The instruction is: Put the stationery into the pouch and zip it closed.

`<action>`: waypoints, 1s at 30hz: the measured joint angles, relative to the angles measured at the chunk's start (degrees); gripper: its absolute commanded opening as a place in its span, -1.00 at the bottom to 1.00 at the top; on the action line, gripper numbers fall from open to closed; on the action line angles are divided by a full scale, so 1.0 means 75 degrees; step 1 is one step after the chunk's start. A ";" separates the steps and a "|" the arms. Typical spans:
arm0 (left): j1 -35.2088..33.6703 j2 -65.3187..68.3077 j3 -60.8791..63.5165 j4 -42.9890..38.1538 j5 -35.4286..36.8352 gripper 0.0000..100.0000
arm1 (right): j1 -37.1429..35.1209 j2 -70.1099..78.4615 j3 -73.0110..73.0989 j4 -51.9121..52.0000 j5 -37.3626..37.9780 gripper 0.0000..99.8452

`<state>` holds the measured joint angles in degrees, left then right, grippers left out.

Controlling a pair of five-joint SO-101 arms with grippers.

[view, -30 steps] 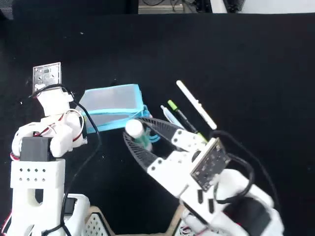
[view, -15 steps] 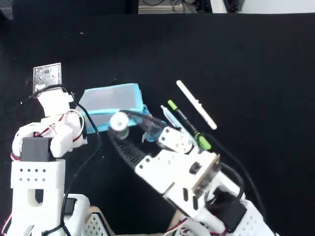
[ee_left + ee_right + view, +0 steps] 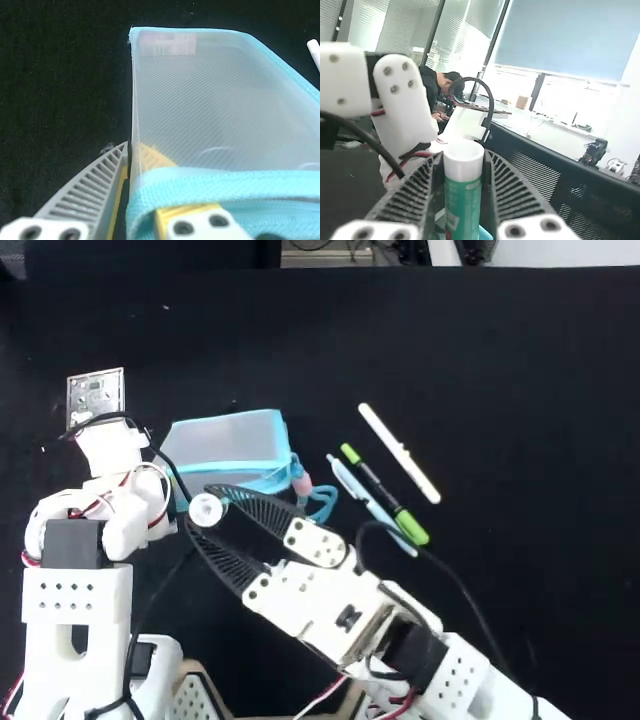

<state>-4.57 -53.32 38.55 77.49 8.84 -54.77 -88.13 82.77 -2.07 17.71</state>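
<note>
A translucent pouch with cyan trim lies left of centre on the black table. My left gripper is shut on its near left edge; in the left wrist view the fingers clamp the cyan band of the pouch. My right gripper is shut on a glue stick with a white cap, held above the pouch's front left corner, close to the left arm. Between the right gripper fingers stands the glue stick, white cap over a green body.
To the right of the pouch lie a green-and-black marker, a blue-and-white pen and a long white stick. The pouch's cyan strap curls at its right end. The left arm's body stands close in front of the right gripper.
My right gripper has carried the glue stick leftward, from over the pouch's right end to its front left corner beside the left arm. The left arm and pouch have kept still.
</note>
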 measured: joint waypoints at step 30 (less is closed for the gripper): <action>0.0000 0.0000 0.0023 0.0000 0.0000 -0.94 | 0.1453 -0.0023 0.1489 -0.2227 -0.0047 -0.98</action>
<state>-4.57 -53.32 38.73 77.49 8.84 -43.87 -88.31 93.93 -18.77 17.36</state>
